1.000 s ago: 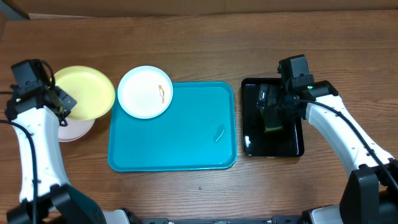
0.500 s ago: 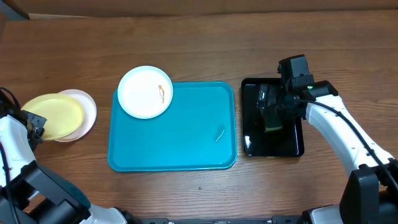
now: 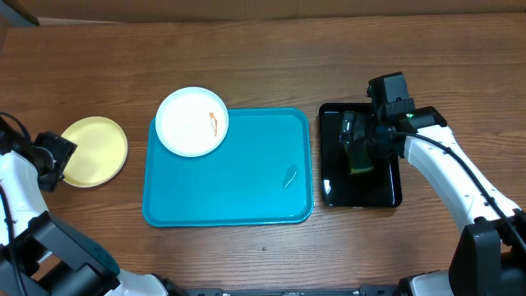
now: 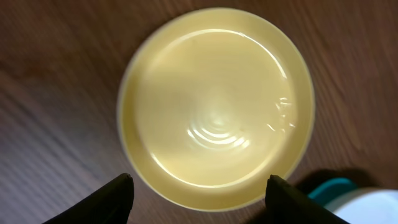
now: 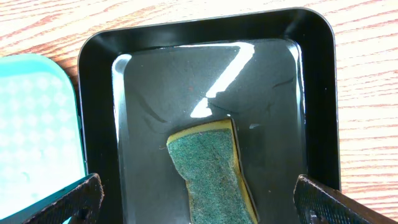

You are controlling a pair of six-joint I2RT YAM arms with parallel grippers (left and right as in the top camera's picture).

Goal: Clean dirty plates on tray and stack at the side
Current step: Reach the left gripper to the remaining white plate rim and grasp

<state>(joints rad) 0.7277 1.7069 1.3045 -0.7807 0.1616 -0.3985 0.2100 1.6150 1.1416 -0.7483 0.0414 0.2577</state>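
Observation:
A pale yellow-green plate point(image 3: 93, 151) point(image 4: 214, 106) lies on a pale plate left of the turquoise tray point(image 3: 238, 193). My left gripper point(image 3: 51, 160) point(image 4: 202, 199) is open above it, neither finger touching it. A white plate point(image 3: 191, 121) with an orange-brown smear sits on the tray's back left corner, overhanging the rim. My right gripper point(image 3: 362, 144) point(image 5: 202, 205) hangs open over the green-topped sponge point(image 5: 211, 171), holding nothing.
The sponge lies in a glossy black tray point(image 3: 386, 193) point(image 5: 99, 93) just right of the turquoise tray point(image 5: 37, 124). A small wet streak point(image 3: 290, 177) marks the turquoise tray's right part. Its corner point(image 4: 329, 186) shows in the left wrist view.
My left gripper carried the yellow-green plate down and left onto a pale plate on the table, then opened and let go. The yellow-green plate now covers that plate. The right arm stayed still.

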